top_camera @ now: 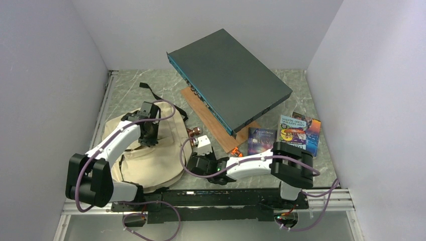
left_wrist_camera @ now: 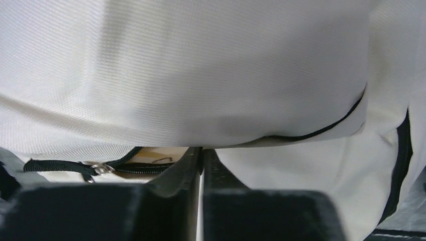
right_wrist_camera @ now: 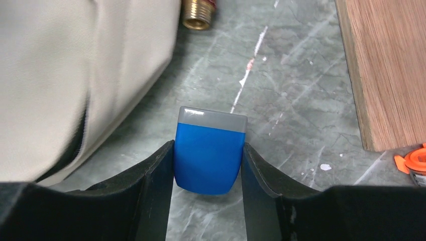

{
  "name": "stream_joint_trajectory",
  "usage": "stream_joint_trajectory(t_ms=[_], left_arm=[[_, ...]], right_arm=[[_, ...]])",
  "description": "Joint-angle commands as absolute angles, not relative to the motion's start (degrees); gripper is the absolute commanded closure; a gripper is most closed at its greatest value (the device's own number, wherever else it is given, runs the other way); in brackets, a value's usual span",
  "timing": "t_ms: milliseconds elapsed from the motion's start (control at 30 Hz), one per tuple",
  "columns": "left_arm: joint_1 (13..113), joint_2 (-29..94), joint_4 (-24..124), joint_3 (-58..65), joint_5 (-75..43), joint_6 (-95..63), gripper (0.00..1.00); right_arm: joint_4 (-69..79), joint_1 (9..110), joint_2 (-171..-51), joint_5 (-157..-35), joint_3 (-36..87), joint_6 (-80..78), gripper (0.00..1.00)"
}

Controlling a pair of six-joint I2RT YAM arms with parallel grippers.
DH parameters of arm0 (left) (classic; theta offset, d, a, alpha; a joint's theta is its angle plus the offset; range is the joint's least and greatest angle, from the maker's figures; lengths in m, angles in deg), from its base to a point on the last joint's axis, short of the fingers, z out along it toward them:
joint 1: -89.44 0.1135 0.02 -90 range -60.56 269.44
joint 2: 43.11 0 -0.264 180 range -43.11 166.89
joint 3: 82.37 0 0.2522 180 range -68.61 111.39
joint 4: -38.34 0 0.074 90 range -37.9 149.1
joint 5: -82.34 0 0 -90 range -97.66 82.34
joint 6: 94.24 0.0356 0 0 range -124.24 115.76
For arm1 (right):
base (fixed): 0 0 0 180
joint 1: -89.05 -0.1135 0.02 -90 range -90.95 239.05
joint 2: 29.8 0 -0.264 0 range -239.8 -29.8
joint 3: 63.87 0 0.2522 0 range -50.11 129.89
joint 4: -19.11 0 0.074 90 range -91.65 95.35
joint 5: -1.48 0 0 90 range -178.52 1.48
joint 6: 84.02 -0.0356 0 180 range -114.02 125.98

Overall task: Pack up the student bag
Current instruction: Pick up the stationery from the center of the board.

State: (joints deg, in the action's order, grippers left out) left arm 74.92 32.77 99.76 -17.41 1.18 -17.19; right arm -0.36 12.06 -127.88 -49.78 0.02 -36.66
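The student bag (top_camera: pixel 161 160), cream canvas with black straps, lies at the left of the table. My left gripper (top_camera: pixel 148 133) is down on top of it. In the left wrist view the left gripper (left_wrist_camera: pixel 202 149) has its jaws pressed almost together at the edge of a canvas fold of the bag (left_wrist_camera: pixel 201 65), tips tucked under it. A partly open black zipper (left_wrist_camera: pixel 65 166) shows to the left. My right gripper (right_wrist_camera: pixel 207 145) is shut on a blue block with a grey end (right_wrist_camera: pixel 208 155), just above the table beside the bag's right edge (right_wrist_camera: pixel 60 65).
A big dark grey flat box (top_camera: pixel 228 75) rests tilted on a wooden board (top_camera: pixel 211 120) at the back. Three books (top_camera: pixel 293 131) lie at the right. A brass fitting (top_camera: pixel 194 132) sits by the bag, and an orange-capped item (right_wrist_camera: pixel 414 163) lies near the board's corner.
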Motion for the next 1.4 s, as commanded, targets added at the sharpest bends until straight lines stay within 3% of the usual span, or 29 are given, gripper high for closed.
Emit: stream_joint_trajectory(t_ms=[0,333,633,867,1000,1067,1167,1367], left_arm=[[75.55,31.57,99.59,-11.94,0.65,-15.37,1.00],[75.55,20.56,92.76,-16.33,-0.44,-13.99,1.00],[75.56,16.70,91.47,-18.48,-2.19,-13.48,1.00],[75.55,21.03,89.57,-19.93,-16.37,-15.37,1.00],[75.55,26.50,90.93,-17.98,-18.20,-14.57,1.00],[75.55,25.08,90.37,-18.04,-16.04,-15.13,0.91],[75.55,21.01,88.39,-18.95,-15.78,-15.77,0.69],[75.07,14.77,88.55,-18.03,-7.96,-14.39,0.40]], right_arm=[[4.51,11.79,-123.32,-52.55,-0.01,-31.99,1.00],[12.34,11.64,-122.33,-59.34,3.68,-22.13,1.00],[9.23,11.71,-121.18,-56.91,6.73,-20.92,1.00],[7.00,11.84,-116.68,-56.74,5.47,-21.02,1.00],[6.82,12.16,-114.84,-55.65,4.90,-20.36,1.00],[7.24,12.47,-114.43,-56.38,4.53,-20.54,1.00],[7.67,12.50,-114.10,-56.98,4.38,-20.80,1.00],[8.45,12.50,-113.39,-58.39,3.65,-20.64,1.00]])
